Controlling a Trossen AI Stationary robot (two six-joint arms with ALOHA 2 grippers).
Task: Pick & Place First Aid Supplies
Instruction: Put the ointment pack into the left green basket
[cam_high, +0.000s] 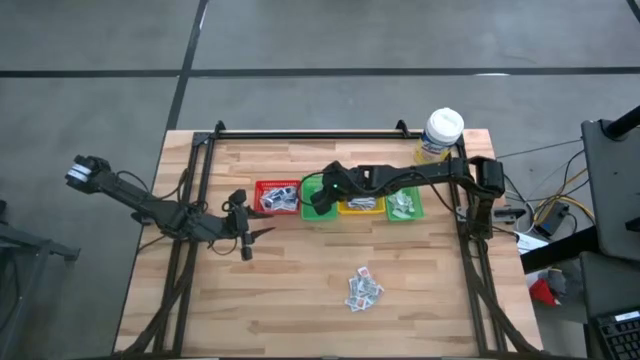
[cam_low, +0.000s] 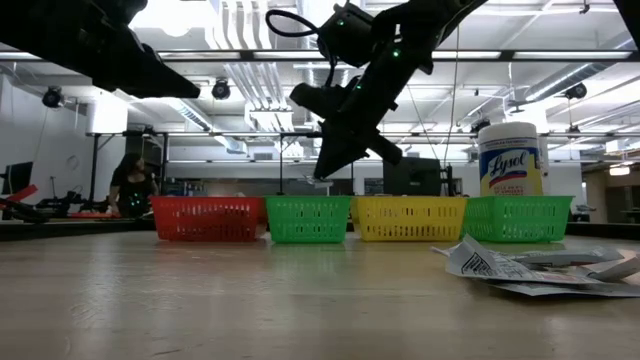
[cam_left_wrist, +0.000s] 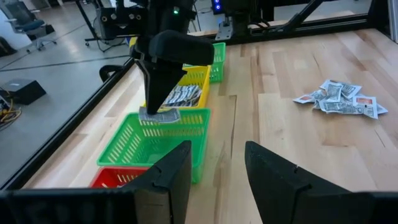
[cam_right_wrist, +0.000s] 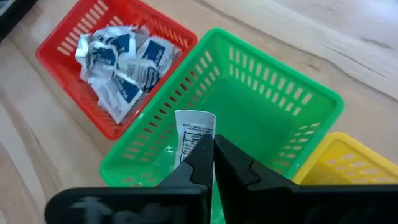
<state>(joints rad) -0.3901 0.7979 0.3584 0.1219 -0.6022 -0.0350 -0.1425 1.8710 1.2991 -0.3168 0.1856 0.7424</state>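
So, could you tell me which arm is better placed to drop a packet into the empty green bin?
The right: its gripper is shut on a packet directly above that green bin. The left gripper holds nothing, off beside the red bin.

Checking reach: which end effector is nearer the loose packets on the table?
Right. The right end effector hangs over the green bin; the left end effector is farther from the loose packets.

The dark right pincer (cam_low: 328, 165) hangs tip-down above a row of four small plastic mesh bins on the wooden counter (cam_low: 250, 300), directly over the green bin (cam_low: 308, 219). Beside that stand a red bin (cam_low: 205, 218), a yellow bin (cam_low: 409, 218) and a second green bin (cam_low: 517, 218). Farther off stands a white-capped yellow-labelled bottle (cam_low: 510, 158), with flat white paper packets (cam_low: 500, 266) lying nearer the camera.
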